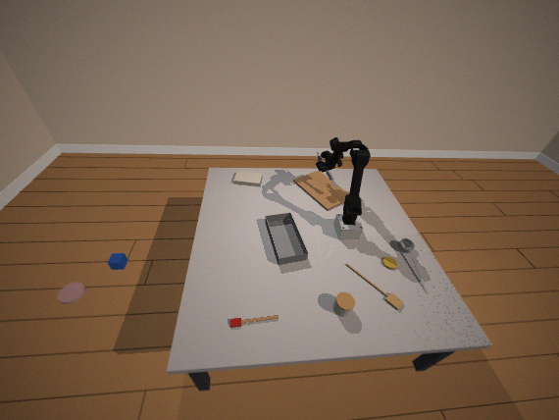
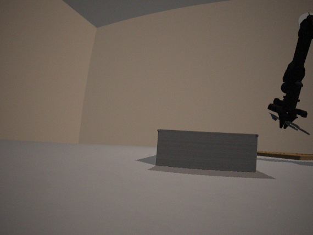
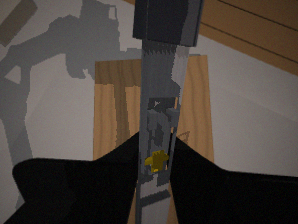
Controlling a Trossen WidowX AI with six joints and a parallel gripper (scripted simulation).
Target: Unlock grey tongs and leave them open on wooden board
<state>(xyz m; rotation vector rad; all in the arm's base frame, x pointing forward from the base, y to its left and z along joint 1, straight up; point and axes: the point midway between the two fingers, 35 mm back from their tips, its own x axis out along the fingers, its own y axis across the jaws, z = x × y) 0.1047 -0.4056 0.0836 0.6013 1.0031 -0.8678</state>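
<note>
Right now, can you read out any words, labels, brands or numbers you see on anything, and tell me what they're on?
None: no readable text in any view.
tongs, held in the gripper: plain grey, only a yellow catch, no marking.
tin: bare grey walls.
board: wood grain only.
Small things on the table: too small to show any marking.
</note>
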